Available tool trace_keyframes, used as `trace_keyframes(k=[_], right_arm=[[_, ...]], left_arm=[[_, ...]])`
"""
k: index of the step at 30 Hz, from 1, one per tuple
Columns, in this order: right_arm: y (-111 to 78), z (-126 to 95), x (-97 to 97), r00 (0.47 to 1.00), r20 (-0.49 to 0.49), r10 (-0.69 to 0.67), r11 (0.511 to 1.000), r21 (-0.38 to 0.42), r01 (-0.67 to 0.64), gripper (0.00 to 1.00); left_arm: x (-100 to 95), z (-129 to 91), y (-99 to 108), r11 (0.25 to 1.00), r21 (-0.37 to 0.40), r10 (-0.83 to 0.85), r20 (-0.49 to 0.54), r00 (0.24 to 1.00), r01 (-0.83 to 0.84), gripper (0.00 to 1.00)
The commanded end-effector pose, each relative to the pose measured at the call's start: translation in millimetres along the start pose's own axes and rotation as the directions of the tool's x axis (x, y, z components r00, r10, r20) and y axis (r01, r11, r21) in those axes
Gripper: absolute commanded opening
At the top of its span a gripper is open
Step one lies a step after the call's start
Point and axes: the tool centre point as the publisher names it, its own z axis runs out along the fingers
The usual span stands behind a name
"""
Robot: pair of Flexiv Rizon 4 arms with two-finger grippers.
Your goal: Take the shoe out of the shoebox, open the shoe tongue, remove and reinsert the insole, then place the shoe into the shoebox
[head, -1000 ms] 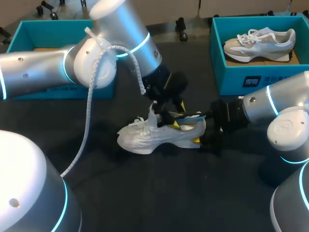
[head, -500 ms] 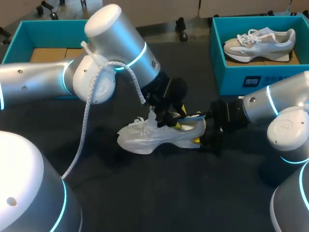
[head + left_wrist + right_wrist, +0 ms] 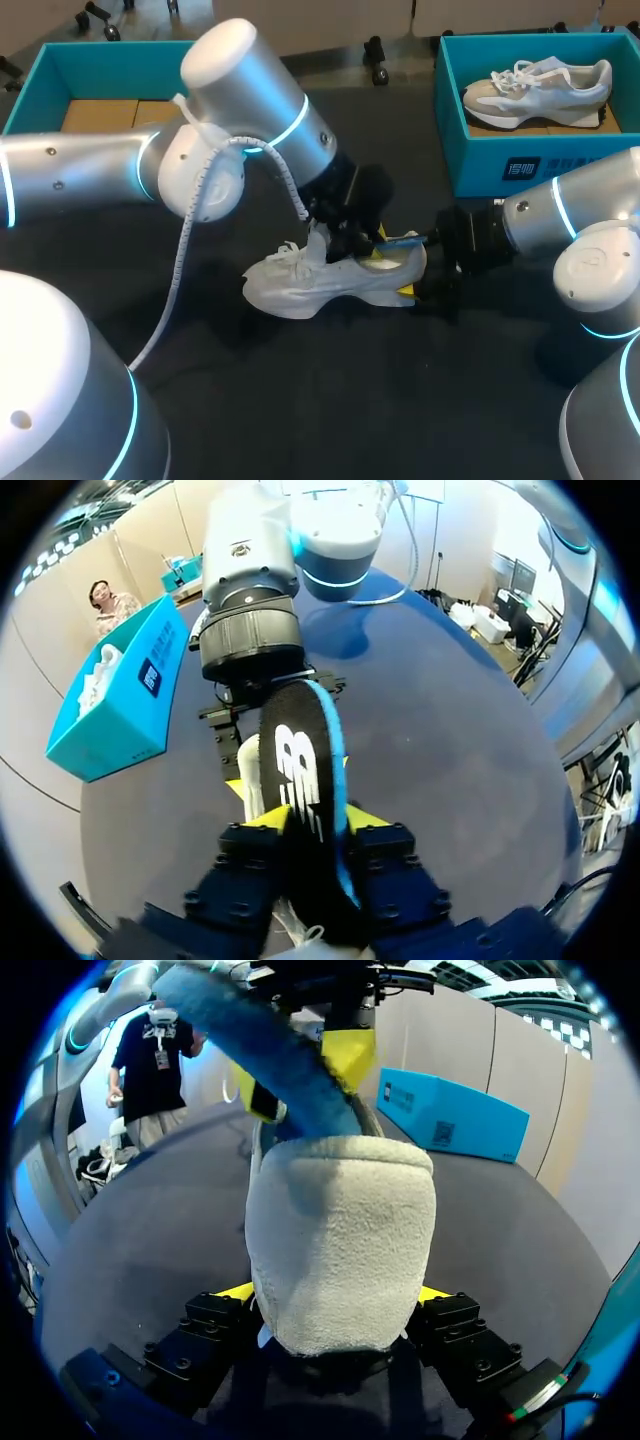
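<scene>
A white shoe (image 3: pixel 320 280) stands upright on the dark table, toe to the left. My right gripper (image 3: pixel 412 268) is shut on its heel; in the right wrist view the fuzzy heel (image 3: pixel 340 1240) fills the gap of the right gripper (image 3: pixel 335 1295), touching both fingers. My left gripper (image 3: pixel 365 248) is at the shoe's opening. In the left wrist view the black, blue-edged insole (image 3: pixel 305 765) stands on edge in the left gripper (image 3: pixel 312 820), with both yellow tips pressing its sides. The insole (image 3: pixel 260 1050) sticks up out of the shoe.
A teal shoebox (image 3: pixel 500 150) at the back right holds another pale shoe (image 3: pixel 540 85). A second teal box (image 3: pixel 60 60) with a cardboard floor stands at the back left. A white cable (image 3: pixel 190 250) hangs from my left arm.
My left gripper's fingers have closed in onto the insole, and the left arm has shifted slightly. The shoe and my right arm have stayed put.
</scene>
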Motion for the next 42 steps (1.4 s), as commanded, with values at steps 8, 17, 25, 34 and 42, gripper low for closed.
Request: trace_keyframes(k=[8, 17, 25, 34, 42], right_arm=[[-0.5, 4.9, -0.5, 1.0, 0.003, 0.0, 1.0, 0.004, 0.0, 0.0], [-0.5, 4.9, -0.5, 1.0, 0.003, 0.0, 1.0, 0.004, 0.0, 0.0], [-0.5, 4.9, -0.5, 1.0, 0.003, 0.0, 1.0, 0.004, 0.0, 0.0], [-0.5, 4.9, -0.5, 1.0, 0.003, 0.0, 1.0, 0.004, 0.0, 0.0], [-0.5, 4.9, -0.5, 1.0, 0.003, 0.0, 1.0, 0.004, 0.0, 0.0]], left_arm=[[0.0, -23.0, -14.4, 0.999, 0.043, -0.025, -0.045, 0.999, 0.027, 0.0], [-6.2, -62.4, -46.3, 0.99, 0.084, -0.105, -0.107, 0.989, 0.114, 0.0], [-8.2, -104.5, -78.8, 0.973, 0.129, -0.159, -0.212, 0.964, 0.189, 0.0], [-7.3, -128.5, -93.3, 0.956, 0.174, -0.175, -0.305, 0.936, 0.236, 0.0], [-7.3, -128.5, -93.3, 0.956, 0.174, -0.175, -0.305, 0.936, 0.236, 0.0]])
